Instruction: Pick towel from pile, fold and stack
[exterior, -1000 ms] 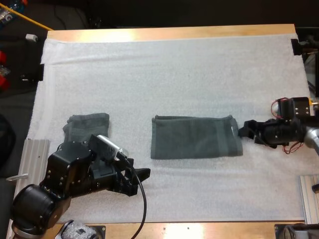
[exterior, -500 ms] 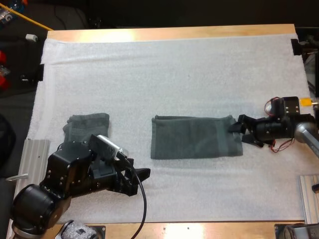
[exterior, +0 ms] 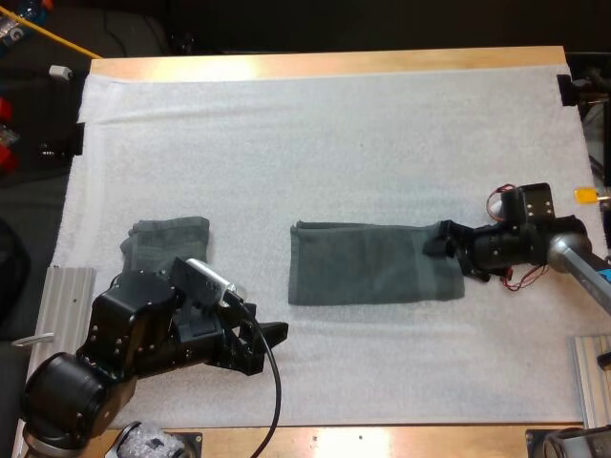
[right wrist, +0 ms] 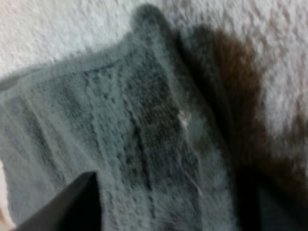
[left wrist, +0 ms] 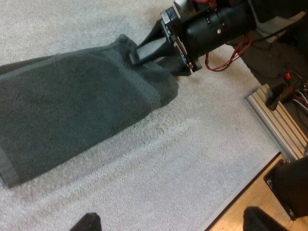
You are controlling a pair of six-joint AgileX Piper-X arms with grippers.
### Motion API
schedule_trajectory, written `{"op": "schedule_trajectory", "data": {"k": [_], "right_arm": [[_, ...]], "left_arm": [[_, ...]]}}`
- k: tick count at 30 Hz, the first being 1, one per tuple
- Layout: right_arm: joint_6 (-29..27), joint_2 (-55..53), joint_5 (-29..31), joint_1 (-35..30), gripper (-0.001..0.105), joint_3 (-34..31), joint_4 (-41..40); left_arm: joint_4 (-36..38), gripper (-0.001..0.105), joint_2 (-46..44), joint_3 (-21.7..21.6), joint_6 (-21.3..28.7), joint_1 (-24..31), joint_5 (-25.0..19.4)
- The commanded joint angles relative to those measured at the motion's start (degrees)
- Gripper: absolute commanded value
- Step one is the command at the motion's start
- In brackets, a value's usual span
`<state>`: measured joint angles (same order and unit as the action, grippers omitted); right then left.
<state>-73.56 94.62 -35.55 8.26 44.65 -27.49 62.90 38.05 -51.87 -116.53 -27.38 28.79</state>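
Right claw [exterior: 441,246] spread wide at the end of the flat towel [exterior: 368,264].
Its fingers [right wrist: 72,204] stand apart over the towel's nearest edge, not clamped, and the cloth stretches away ahead of it on the white mat [exterior: 334,143]. Beyond the towel's far end the left claw [exterior: 269,343] hangs released, with a second towel [exterior: 172,239] beside its arm.
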Motion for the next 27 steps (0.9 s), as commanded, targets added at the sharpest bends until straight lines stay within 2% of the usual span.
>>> {"op": "schedule_trajectory", "data": {"k": [1, 2, 5, 6, 10, 18, 23, 27], "right_arm": [[-0.39, 1.19, -0.77, 0.71, 0.042, -0.75, -2.87], [-0.39, 1.19, -0.77, 0.71, 0.029, -0.75, -3.29], [-0.39, 1.12, -0.69, 0.71, 0.003, -0.75, -4.15], [-0.51, 1.03, -0.49, 0.71, 0.000, -0.75, -4.45], [-3.52, -1.29, 3.30, 0.71, 0.000, -0.75, -7.25], [-13.70, -12.00, 21.42, 0.71, 0.000, 0.35, -17.73], [-21.80, -15.73, 33.82, 0.71, 0.000, 6.10, -27.58], [-24.21, -15.86, 38.80, 0.71, 0.000, 10.41, -33.44]], "left_arm": [[0.01, 0.058, -0.19, -0.38, -0.56, -0.05, 0.48], [0.01, 0.058, -0.19, -0.38, -0.56, -0.05, 0.48], [0.01, 0.058, -0.19, -0.38, -0.56, -0.05, 0.48], [0.01, 0.058, -0.19, -0.38, -0.56, -0.05, 0.48], [0.01, 0.058, -0.19, -0.38, -0.56, -0.05, 0.48], [0.01, 0.058, -0.19, -0.38, -0.56, -0.05, 0.48], [0.01, 0.058, -0.19, -0.05, -0.56, -0.05, 0.48], [0.01, 0.058, -0.19, 1.15, -0.56, -0.05, 0.48]]}}
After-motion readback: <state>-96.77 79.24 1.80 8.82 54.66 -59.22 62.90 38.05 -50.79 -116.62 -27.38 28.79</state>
